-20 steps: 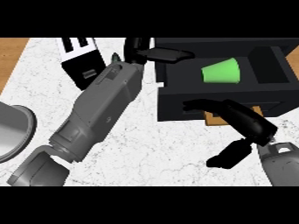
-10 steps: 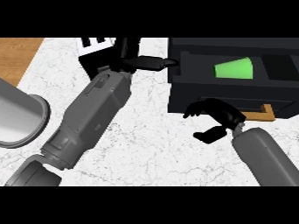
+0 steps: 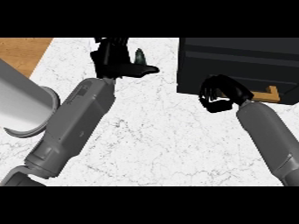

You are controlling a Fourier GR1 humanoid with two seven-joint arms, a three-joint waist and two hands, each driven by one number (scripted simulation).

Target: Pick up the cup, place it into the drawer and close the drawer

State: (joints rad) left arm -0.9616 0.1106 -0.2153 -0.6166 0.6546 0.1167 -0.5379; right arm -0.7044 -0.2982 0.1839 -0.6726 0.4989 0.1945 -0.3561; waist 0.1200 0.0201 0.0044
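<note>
Two hands in view: my right hand (image 3: 222, 94), fingers curled and holding nothing, presses the drawer (image 3: 245, 65) front at three o'clock; cup unseen, presumably inside. Left hand (image 3: 118, 61) relaxed at twelve. Next: confirm full closure.

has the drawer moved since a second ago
Yes. The drawer has slid into its black cabinet; the green cup no longer shows, and the right hand is at its front.

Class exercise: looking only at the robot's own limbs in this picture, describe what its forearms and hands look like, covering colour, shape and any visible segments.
Both forearms are grey and taper toward the wrist; the left is boxy and angular, the right a smooth, rounded cylinder. The left forearm shows a darker jointed collar at its lower end and a faint panel outline near the wrist. The right forearm is plain grey. The left hand and the right hand are glossy black with slim fingers. No cables show.
</note>
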